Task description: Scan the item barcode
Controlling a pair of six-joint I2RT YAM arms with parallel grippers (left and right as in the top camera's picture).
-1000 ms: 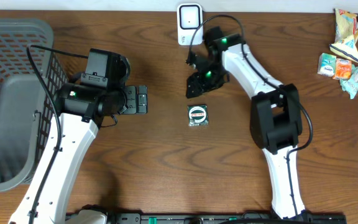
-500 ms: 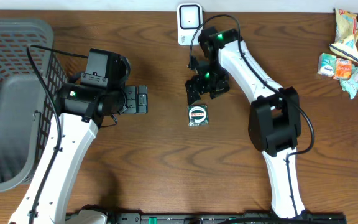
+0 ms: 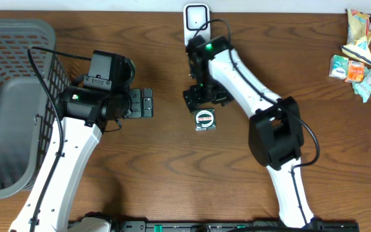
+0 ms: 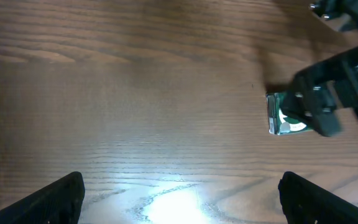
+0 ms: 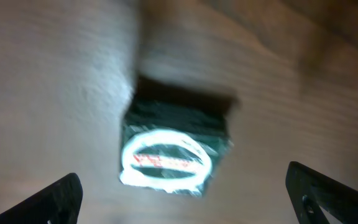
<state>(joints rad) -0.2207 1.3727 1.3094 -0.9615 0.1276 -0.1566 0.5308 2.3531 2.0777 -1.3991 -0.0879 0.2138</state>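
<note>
Fingers [image 5: 56, 196] of right gripper [image 3: 203, 100]: spread wide, tips at the two lower corners of the right wrist view, nothing between them, nothing held.

Directly beneath: item packet [image 5: 171, 149], small, square, dark green, lying flat on the wooden table [image 3: 140, 174], clear of both tips. Label: white oval ring around a red band of lettering, too blurred to read.

Right arm [image 3: 245, 76]: rises from the near table edge to a black elbow joint. The white forearm reaches away and leftward to the far centre, wrist turned downward. From overhead the gripper hangs just over the packet's far edge. A green light shows on the wrist.

Left gripper [image 3: 147, 103]: jaws wide apart, empty. Its tips sit at the lower corners of the left wrist view, over bare wood with a patch of glare.

Left arm [image 3: 63, 161]: white, climbs from the near left edge, gripper pointing right toward the packet and well apart from it. In the left wrist view the packet lies at mid-right, partly covered by the right gripper's dark body.

Left side: grey mesh basket [image 3: 18, 24], beside the left arm.

Far edge, centre: barcode scanner [image 3: 196, 24], white, upright, dark window; no legible writing. The right wrist is near it.

Far right corner: cluster of snack packets [image 3: 356, 55], yellow, green, orange and teal; print too small to read.
</note>
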